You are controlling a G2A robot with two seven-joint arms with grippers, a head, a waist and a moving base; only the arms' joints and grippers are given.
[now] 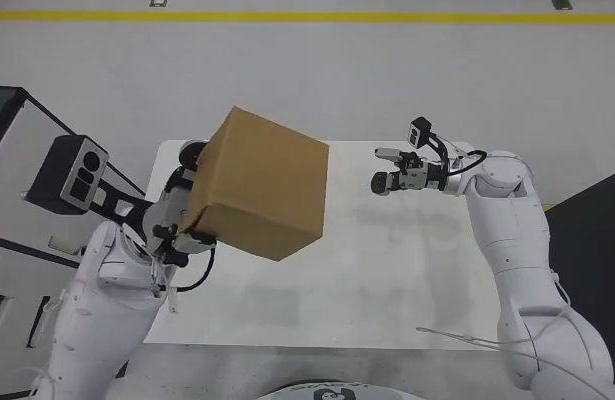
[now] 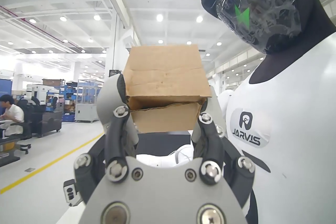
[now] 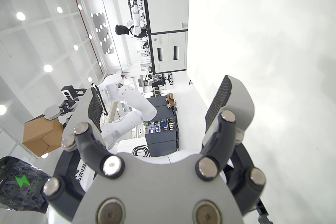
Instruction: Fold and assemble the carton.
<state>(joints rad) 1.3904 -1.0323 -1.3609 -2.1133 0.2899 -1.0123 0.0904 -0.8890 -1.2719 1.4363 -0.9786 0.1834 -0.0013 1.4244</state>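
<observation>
A brown cardboard carton (image 1: 260, 183), formed into a box, is held tilted in the air above the left part of the white table (image 1: 407, 290). My left gripper (image 2: 164, 104) is shut on the carton (image 2: 165, 83), its fingers clamping the two sides near the folded flaps, where a seam gapes slightly. In the top view the carton hides part of that gripper. My right gripper (image 1: 379, 168) hangs open above the table's far right part, apart from the carton, with nothing between its fingers (image 3: 219, 101). The right wrist view shows the carton (image 3: 40, 134) farther off.
The white table (image 3: 262, 25) is bare around the right gripper. A black-framed stand sits off the table's left edge. A thin cable (image 1: 467, 338) trails near the table's front right corner.
</observation>
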